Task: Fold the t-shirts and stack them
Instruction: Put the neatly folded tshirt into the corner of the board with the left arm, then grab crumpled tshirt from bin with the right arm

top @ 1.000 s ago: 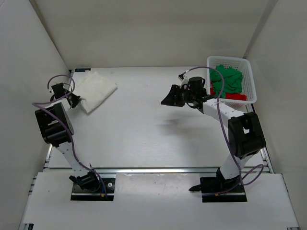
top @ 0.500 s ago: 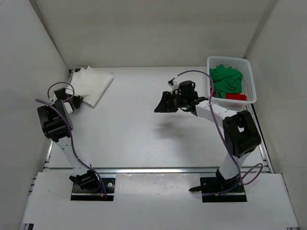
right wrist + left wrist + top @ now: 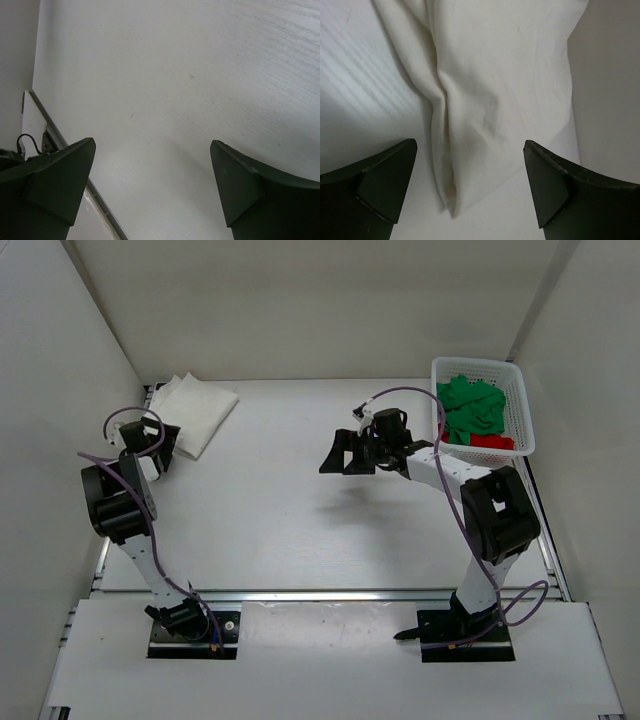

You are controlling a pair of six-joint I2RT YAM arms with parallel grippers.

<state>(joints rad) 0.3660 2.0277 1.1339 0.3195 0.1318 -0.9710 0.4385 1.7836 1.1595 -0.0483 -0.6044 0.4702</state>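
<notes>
The white t-shirt [image 3: 197,410] lies folded flat at the far left corner of the table. My left gripper [image 3: 168,442] stands open just at its near edge; in the left wrist view the shirt [image 3: 495,75] lies between and beyond the spread fingers of the gripper [image 3: 470,150], and nothing is gripped. The green t-shirt [image 3: 470,405] is bunched up in the white basket [image 3: 480,362], with the red t-shirt [image 3: 490,443] partly under it. My right gripper [image 3: 338,458] hangs open over the bare table at mid-right. In its own view this gripper [image 3: 152,150] is empty.
The white lattice basket stands at the far right against the wall. White walls close in the table at the left, the back and the right. A metal rail [image 3: 330,594] runs along the near edge by the arm bases.
My left gripper has opened and let go of the white t-shirt, which now lies nearer the far left corner. My right gripper has swung a little left and opened wider.
</notes>
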